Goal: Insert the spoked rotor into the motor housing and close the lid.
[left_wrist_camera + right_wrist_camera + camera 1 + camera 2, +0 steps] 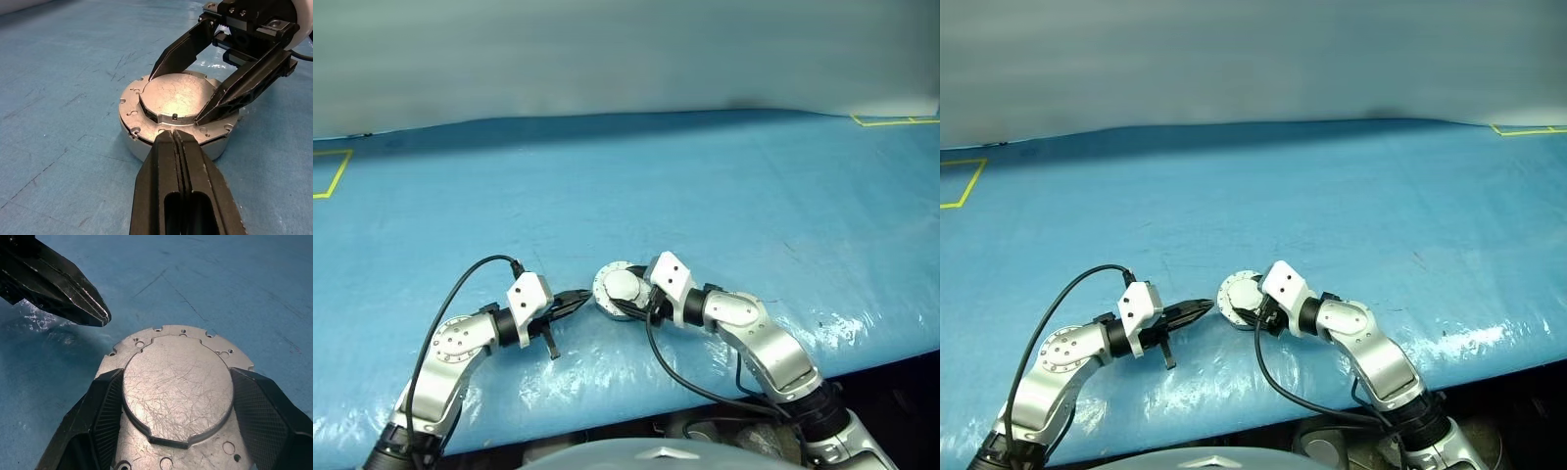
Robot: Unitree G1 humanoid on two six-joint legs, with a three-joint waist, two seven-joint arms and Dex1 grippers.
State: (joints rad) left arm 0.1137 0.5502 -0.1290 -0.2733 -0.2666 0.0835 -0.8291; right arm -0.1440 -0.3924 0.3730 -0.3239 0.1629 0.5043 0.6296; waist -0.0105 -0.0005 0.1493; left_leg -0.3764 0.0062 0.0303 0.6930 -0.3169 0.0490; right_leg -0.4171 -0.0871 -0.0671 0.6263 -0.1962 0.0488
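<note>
Left gripper (579, 299): fingers pressed together, empty, at 9 o'clock of motor housing (142, 142). Lid (177, 387): seated atop housing, near table edge; rotor presumably enclosed. Right gripper (173, 98): fingers part-spread, flanking lid's raised centre, from 3 o'clock. Remaining: release, withdrawal.

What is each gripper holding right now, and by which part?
The right gripper straddles the lid's raised centre, fingers at opposite sides; a firm grip cannot be told. The left gripper is shut, empty.
</note>
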